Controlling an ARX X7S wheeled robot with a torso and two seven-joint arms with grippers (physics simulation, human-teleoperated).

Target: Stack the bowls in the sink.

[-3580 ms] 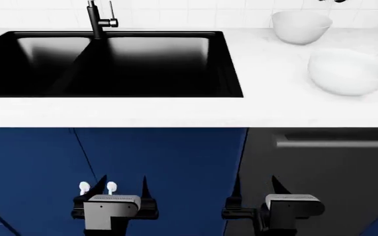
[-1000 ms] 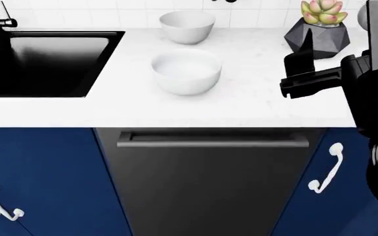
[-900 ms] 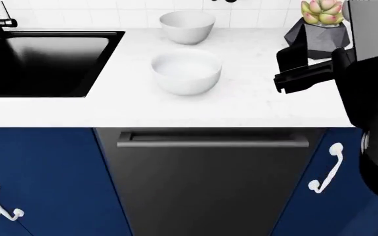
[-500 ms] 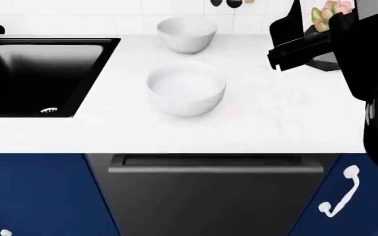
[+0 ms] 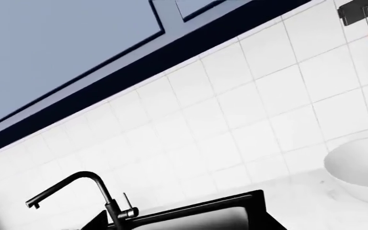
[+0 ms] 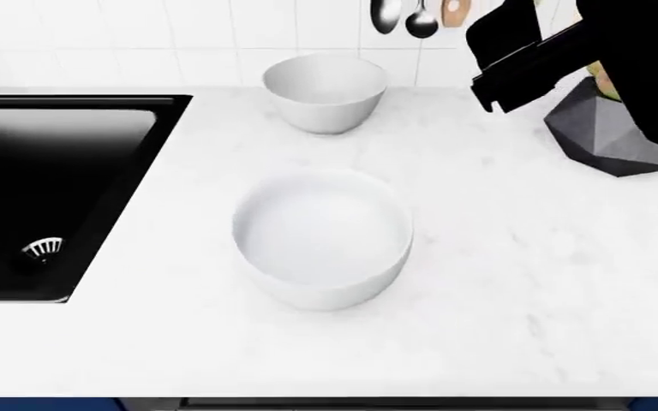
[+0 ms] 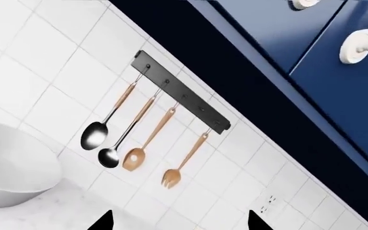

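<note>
Two white bowls sit on the white marble worktop [image 6: 512,282], both to the right of the sink [image 6: 66,171] and neither inside it. The wider bowl [image 6: 321,237] stands upright near the front, well clear of the sink's rim; the smaller bowl [image 6: 325,92] stands behind it, close to the tiled wall [image 6: 192,34], and the two are apart, not touching. Only part of the black basin shows in the head view, with a round metal drain strainer [image 6: 42,249] on its floor.

The right gripper [image 6: 517,60] hangs above the worktop at the far right, just in front of a dark faceted planter [image 6: 603,137] — it holds nothing. In the right wrist view its two dark jaw tips show spread wide apart, with a rack of hanging utensils [image 7: 142,139] on the wall ahead and the smaller bowl's side at the frame edge.

The left gripper shows only its two dark jaw tips, at the bottom edge of its wrist view (which also shows the black faucet [image 5: 94,196], the wall tiles and the rim of one bowl), and they are spread wide apart.
</note>
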